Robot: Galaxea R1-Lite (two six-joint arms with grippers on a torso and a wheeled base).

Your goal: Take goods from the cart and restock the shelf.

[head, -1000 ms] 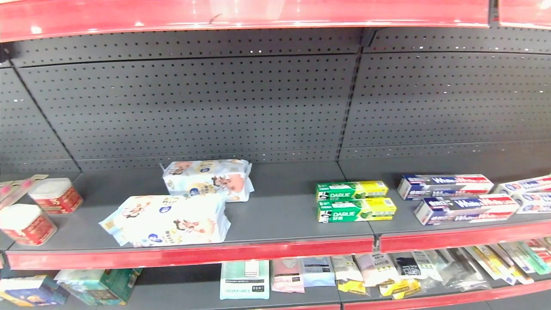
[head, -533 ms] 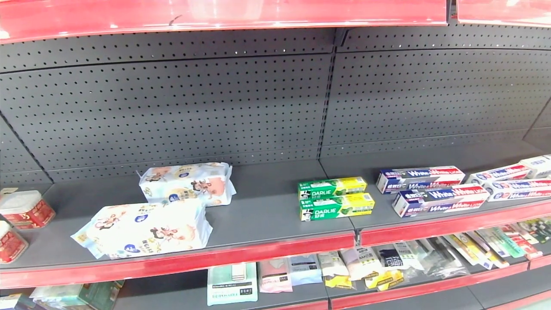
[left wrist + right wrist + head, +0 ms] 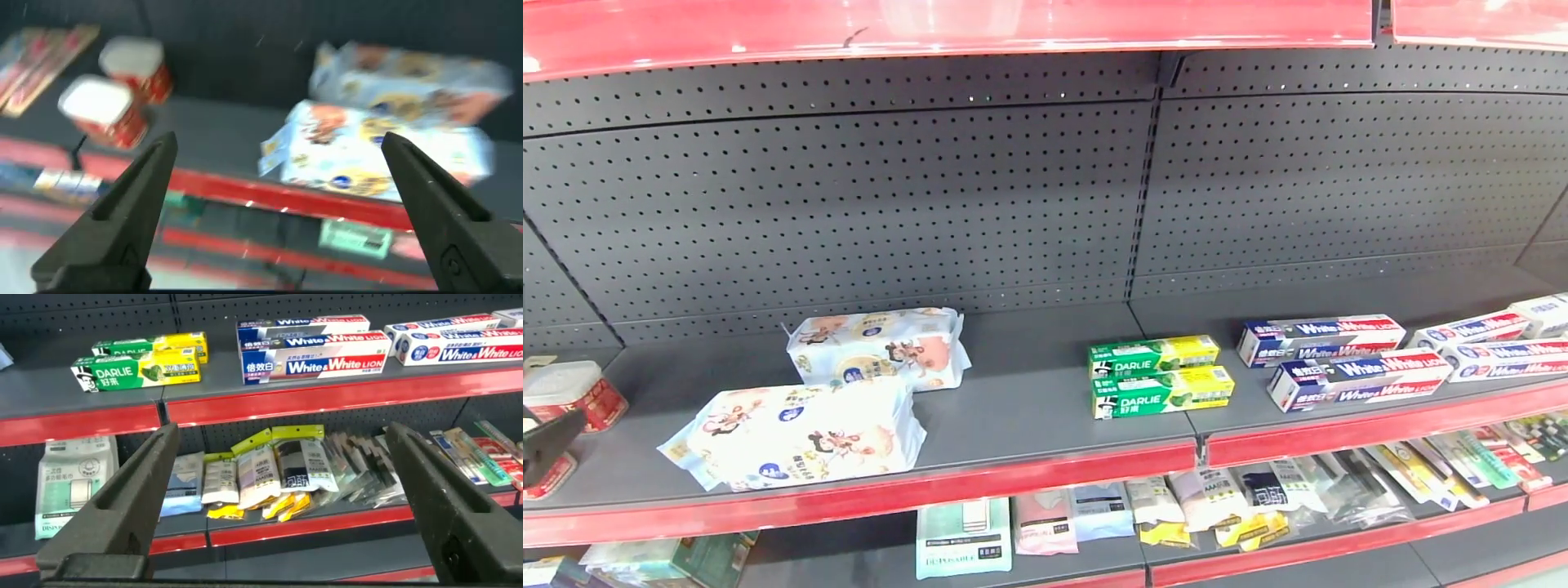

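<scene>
Left pincer (image 3: 547,445), head view: I see its dark tip at the left end of the grey metal shelf with red front lip (image 3: 1029,408), overlapping the nearer of two red-and-white round tubs (image 3: 572,396). Two soft white printed wipe packs (image 3: 796,433) lie mid-shelf, with green-and-yellow toothpaste cartons (image 3: 1160,377) and blue-and-white toothpaste cartons (image 3: 1347,363) to their right. Left wrist view: the left pincer (image 3: 278,140) is spread wide and carries nothing, with the tubs (image 3: 102,106) and wipe packs (image 3: 376,155) beyond it. Right wrist view: the right pincer (image 3: 282,429) is equally wide and empty, facing the flat hanging sachets (image 3: 270,474) on the tier below the cartons. Hazard, as I judge it: both arms face the shelf with no goods to stock, so I must turn toward the cart. A careless swing could let the left finger knock a tub over the lip, or drag off the front wipe pack, which sits close to the edge.
</scene>
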